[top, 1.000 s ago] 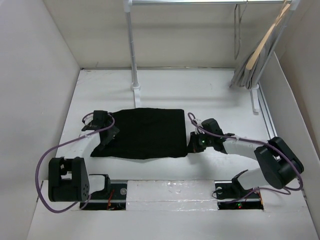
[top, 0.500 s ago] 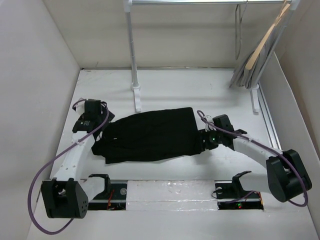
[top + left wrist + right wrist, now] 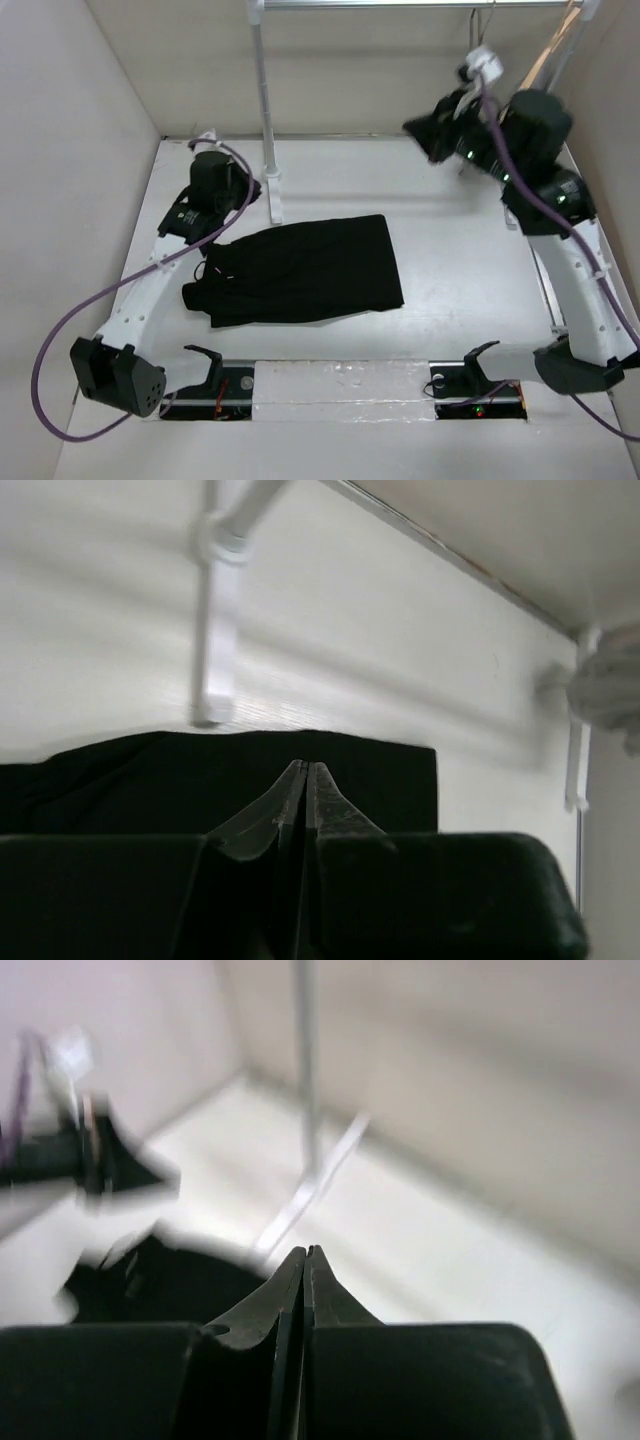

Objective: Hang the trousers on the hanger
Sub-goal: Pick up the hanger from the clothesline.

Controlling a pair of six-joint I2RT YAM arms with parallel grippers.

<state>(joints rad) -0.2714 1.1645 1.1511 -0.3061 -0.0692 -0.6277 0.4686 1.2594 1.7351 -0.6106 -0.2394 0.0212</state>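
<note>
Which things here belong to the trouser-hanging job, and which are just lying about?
Job: black trousers; wire hanger on the rail.
Lying about: wooden hanger; rack post.

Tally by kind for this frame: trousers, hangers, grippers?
black trousers: 1
hangers: 2 (wire hanger, wooden hanger)
grippers: 2 (left gripper, right gripper, both shut and empty)
Total: 5
</note>
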